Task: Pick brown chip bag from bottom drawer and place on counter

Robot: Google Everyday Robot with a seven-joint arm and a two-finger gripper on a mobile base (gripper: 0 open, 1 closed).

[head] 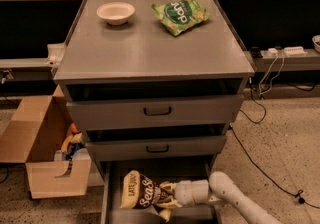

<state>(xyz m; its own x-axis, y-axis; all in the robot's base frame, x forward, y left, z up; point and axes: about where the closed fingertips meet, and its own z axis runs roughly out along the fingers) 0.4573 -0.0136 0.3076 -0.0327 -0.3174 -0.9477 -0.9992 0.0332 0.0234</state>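
Counter (150, 53) is carrying a white bowl (115, 12) and green chip bag (181, 14), lying apart. I'm seeing the gripper (167, 195) sitting in the bottom drawer (135, 216), clamping the brown chip bag (142, 193).
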